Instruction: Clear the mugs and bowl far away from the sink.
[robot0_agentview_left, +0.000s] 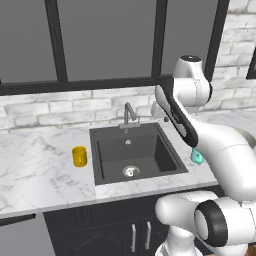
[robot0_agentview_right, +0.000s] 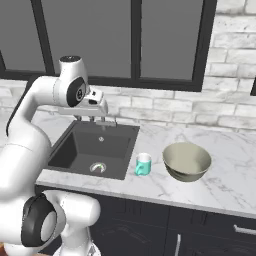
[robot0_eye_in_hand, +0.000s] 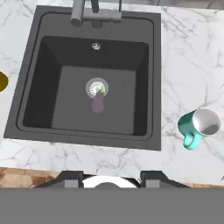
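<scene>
Two dark fingertips (robot0_eye_in_hand: 113, 178) peek up at the bottom, empty; how wide they stand, I cannot tell. Right of the black sink (robot0_eye_in_hand: 87, 83) stands the teal mug (robot0_eye_in_hand: 199, 127). Move over it, then come straight down.
</scene>
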